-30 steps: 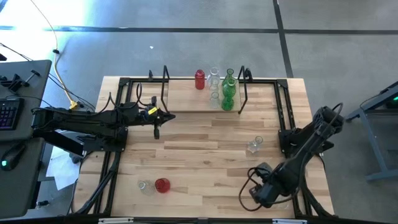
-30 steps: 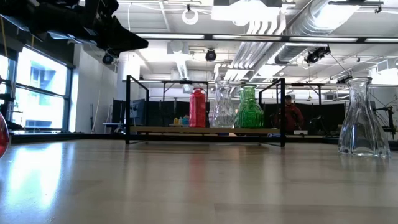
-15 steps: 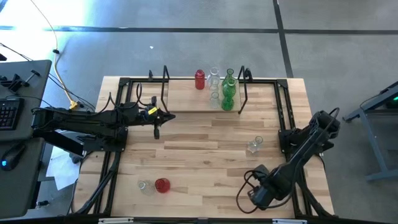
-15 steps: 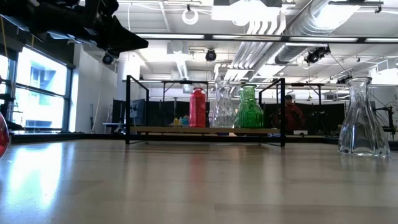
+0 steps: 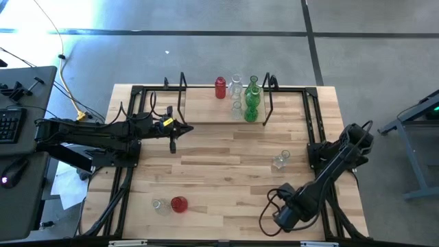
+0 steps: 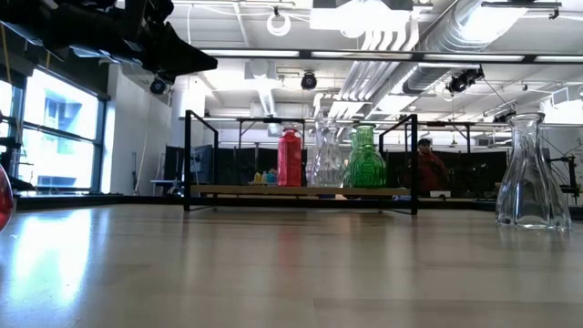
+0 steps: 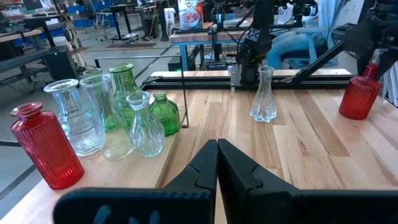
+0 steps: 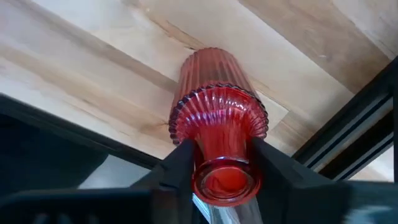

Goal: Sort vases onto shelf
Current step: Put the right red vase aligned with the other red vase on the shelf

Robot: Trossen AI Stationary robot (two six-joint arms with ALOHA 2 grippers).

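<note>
My right gripper (image 5: 281,217) hangs over the table's near right corner, pointing down, shut on a red ribbed vase (image 8: 211,87) that stands on the wood; the left wrist view shows that vase (image 7: 357,99) under the arm. My left gripper (image 5: 173,145) is shut and holds nothing, at mid-left. The shelf (image 5: 206,113) lies along the far edge and carries a red vase (image 5: 220,87), clear vases (image 5: 236,86) and green vases (image 5: 252,110). One clear vase (image 5: 280,161) stands alone on the table. Another clear vase (image 5: 160,205) and a red one (image 5: 179,204) rest near the front left. My right gripper pinches the red vase's narrow neck (image 8: 224,158), just above its flared shoulder, between its two fingers (image 8: 177,171). The fingers come from above and point down, one on each side of the neck. The vase stands upright with its base on the table.
Black frame rails (image 5: 315,130) run along the table's right and left sides. The shelf's wire end frames (image 5: 269,96) stand upright. Bare wood lies in the table's middle. A person (image 6: 424,167) is far off in the room behind.
My right gripper has sunk a little and shifted toward the table's near left. The left arm and all the vases on the shelf and table have kept still.
</note>
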